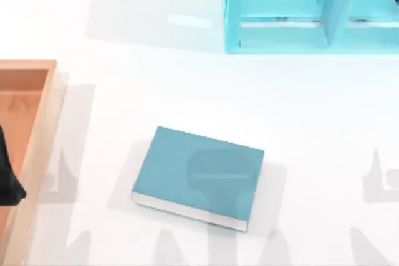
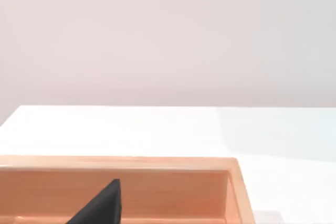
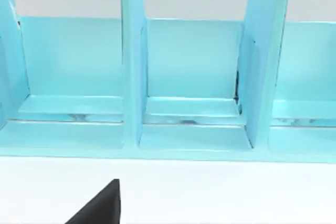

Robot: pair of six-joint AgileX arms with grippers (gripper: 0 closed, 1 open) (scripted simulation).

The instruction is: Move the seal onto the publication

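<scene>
Oddly, the left gripper (image 1: 9, 179) hangs over the wooden tray (image 1: 37, 123) at the table's left edge; whether it is open or clutching anything I cannot tell. Probably it went there to fetch the seal. The publication (image 1: 199, 175) lies flat mid-table, well apart to its right, top bare and ready.

The top view's edges crop the wooden tray (image 1: 37, 123), the light-blue shelf unit (image 1: 299, 23), and seemingly the left arm (image 1: 7, 172).
</scene>
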